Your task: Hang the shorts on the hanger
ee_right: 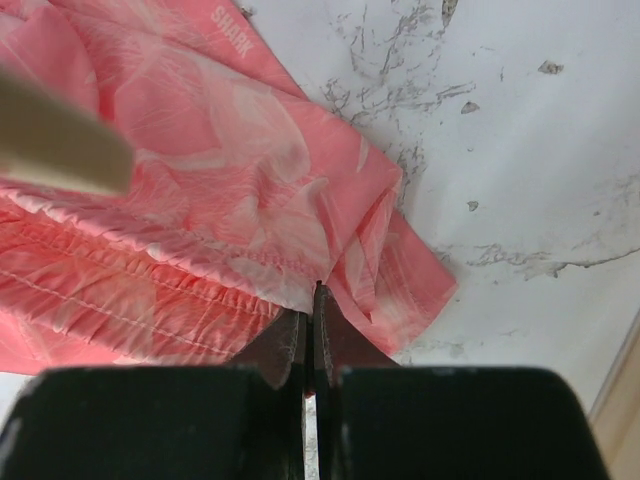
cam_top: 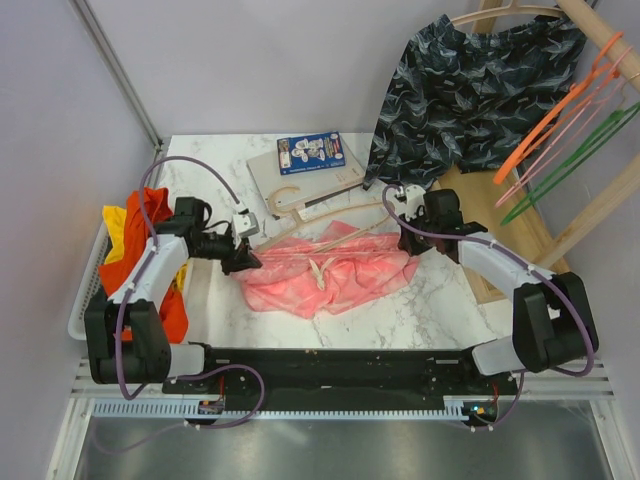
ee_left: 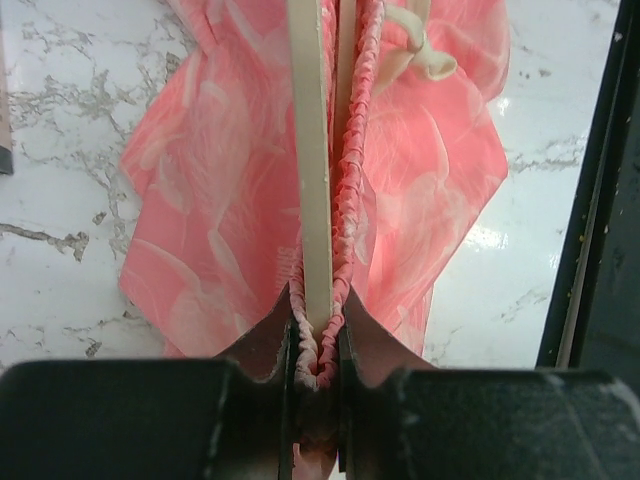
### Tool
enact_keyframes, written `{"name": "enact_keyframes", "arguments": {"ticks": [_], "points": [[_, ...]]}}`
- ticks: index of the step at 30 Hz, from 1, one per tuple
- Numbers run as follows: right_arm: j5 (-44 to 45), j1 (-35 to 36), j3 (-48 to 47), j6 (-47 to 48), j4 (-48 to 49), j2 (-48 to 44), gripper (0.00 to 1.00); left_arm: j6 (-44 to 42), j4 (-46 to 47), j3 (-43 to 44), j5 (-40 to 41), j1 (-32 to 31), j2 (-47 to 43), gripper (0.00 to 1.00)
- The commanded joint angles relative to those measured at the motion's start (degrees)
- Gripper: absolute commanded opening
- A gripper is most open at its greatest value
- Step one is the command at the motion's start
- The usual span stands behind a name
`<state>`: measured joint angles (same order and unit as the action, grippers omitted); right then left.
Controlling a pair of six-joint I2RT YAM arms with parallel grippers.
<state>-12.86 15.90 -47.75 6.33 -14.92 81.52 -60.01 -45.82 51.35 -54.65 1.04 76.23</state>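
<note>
While the shorts (cam_top: 325, 275) lie crumpled at the middle of the table (cam_top: 440, 300), I see them pinched at both ends. On the left wrist view, the hanger (ee_left: 312, 150) runs as a pale bar along the gathered elastic waistband, with the drawstring (ee_left: 425, 50) knotted just beside it. My left claw (ee_left: 315, 345) is nearly closed, clamped on the waistband, and the bar's end sits in the same narrow gap. My right claw (ee_right: 312, 305) is pressed together on a folded edge of the fabric, near the bare marble. Beyond the shorts, toward the far wall, lie a pale board (cam_top: 300, 172) and a blue booklet (cam_top: 310, 152). At the left edge, a white basket (cam_top: 85, 300) holds an orange garment (cam_top: 140, 240). At the far right, dark patterned shorts (cam_top: 470, 80) hang on a wooden rack (cam_top: 600, 35), beside an orange hanger (cam_top: 560, 110) and a green one (cam_top: 580, 150).
</note>
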Motion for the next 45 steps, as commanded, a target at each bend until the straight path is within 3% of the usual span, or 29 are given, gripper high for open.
{"name": "enact_keyframes", "arguments": {"ticks": [1, 9, 13, 19, 27, 30, 33, 34, 37, 45], "points": [[10.7, -5.6, -1.5, 0.7, -3.3, 1.9, 0.0, -13.2, -5.6, -2.9, 10.6, 3.9, -4.8, 0.02], [9.7, -6.2, -4.2, 0.4, -3.3, 1.4, 0.0, -19.4, -7.4, -2.6, 17.8, 3.1, -5.4, 0.02], [8.0, -6.1, -6.5, -0.2, -5.8, 0.5, 0.0, -22.3, -6.7, -2.9, 24.0, -0.3, -5.6, 0.02], [4.8, -4.5, -6.8, 0.3, -8.9, -3.3, 0.0, -14.1, -3.3, -0.4, 29.4, -8.0, -2.7, 0.02], [1.1, 1.8, -7.7, 2.6, -11.9, -7.1, 0.02, -7.2, -2.6, 3.4, 24.8, -10.6, -1.6, 0.02], [-0.7, 3.4, -8.9, 3.7, -13.4, -7.4, 0.14, -5.7, -1.4, 2.7, 23.4, -11.6, -1.7, 0.02], [-2.0, 4.8, -9.2, 4.9, -14.3, -8.6, 0.37, -3.6, -0.8, 2.7, 21.4, -11.7, -1.8, 0.02], [-2.6, 5.0, -9.3, 5.4, -14.7, -9.0, 0.5, -3.3, -0.8, 2.6, 21.2, -11.7, -2.0, 0.02], [-4.1, 5.1, -8.9, 7.6, -15.6, -11.5, 0.63, -3.4, -0.8, 1.6, 19.8, -11.3, -3.1, 0.02], [-14.7, 5.2, -9.1, 17.7, -15.2, -19.5, 0.79, -2.5, -1.5, 3.2, 15.7, -11.3, -5.6, 0.02]]}}
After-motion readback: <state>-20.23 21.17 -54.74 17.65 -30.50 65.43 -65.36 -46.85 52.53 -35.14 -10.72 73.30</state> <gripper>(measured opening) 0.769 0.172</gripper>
